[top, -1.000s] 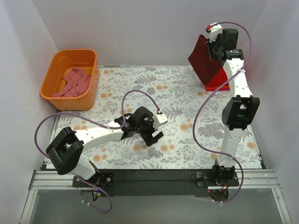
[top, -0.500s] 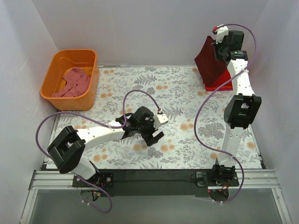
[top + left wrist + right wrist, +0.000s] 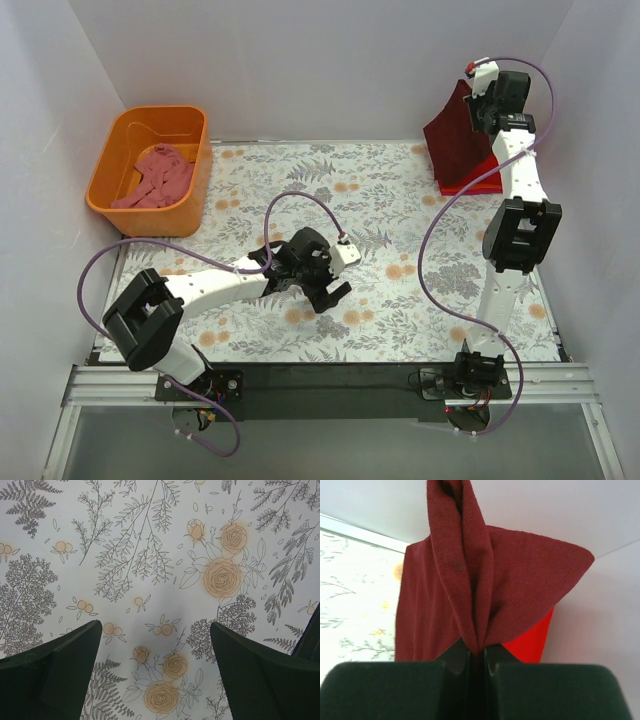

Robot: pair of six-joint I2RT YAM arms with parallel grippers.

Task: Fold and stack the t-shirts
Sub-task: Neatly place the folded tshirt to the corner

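A dark maroon t-shirt (image 3: 458, 138) hangs folded at the back right, pinched by my right gripper (image 3: 478, 104), which is shut on its top fold. In the right wrist view the maroon t-shirt (image 3: 470, 580) bunches between the closed jaws of the right gripper (image 3: 477, 655). Beneath it lies a bright red t-shirt (image 3: 470, 182), its edge also showing as the red t-shirt (image 3: 532, 637) in the wrist view. A dusty pink t-shirt (image 3: 155, 178) lies crumpled in the tub. My left gripper (image 3: 328, 296) hovers open over the mat's middle; between the spread fingers of the left gripper (image 3: 156, 670) only the floral mat shows.
An orange plastic tub (image 3: 190, 175) stands at the back left. The floral mat (image 3: 380, 210) covers the table. White walls close in on three sides, the right wall close to the right arm. Purple cables loop off both arms.
The right gripper has carried the maroon t-shirt to the right and lowered it over the red t-shirt. The left arm has barely moved.
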